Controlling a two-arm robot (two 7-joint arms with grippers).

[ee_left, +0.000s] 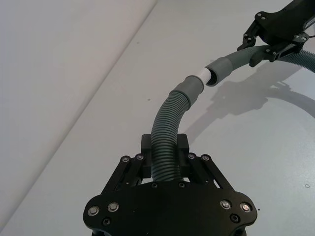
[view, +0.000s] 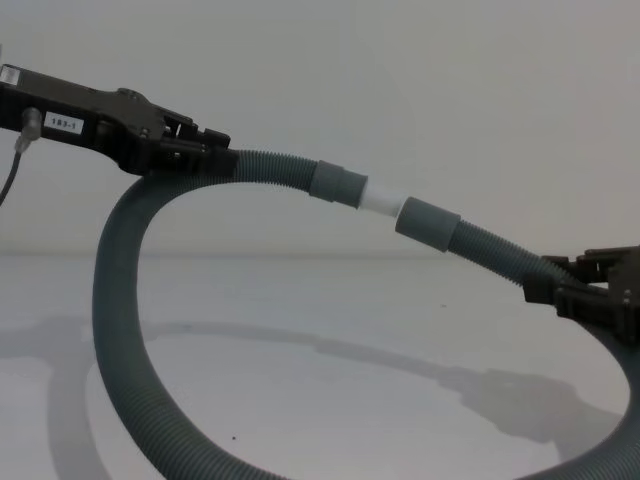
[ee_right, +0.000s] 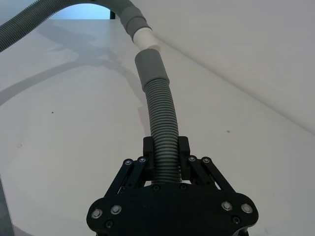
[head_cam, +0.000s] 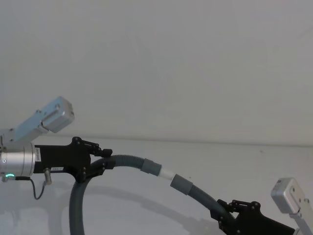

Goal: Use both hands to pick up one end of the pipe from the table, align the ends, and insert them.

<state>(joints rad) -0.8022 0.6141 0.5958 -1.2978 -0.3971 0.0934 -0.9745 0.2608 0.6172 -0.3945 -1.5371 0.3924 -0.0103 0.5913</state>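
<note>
I am holding one long dark grey corrugated hose (view: 130, 300) above the white surface (head_cam: 234, 161), my black left hand (head_cam: 98, 159) and black right hand (head_cam: 234, 208) each clamped on its ribs. Its two smooth grey cuffs, the white-tipped cuff (view: 345, 188) and the plain cuff (view: 428, 222), are meeting nearly coaxially midway between both hands.

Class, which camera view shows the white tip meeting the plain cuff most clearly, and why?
The left wrist view: it looks partly into the plain cuff's open mouth, where the white tip sits. The chest view shows the tip side-on between both cuffs. The head view and right wrist view show it without the opening.
</note>
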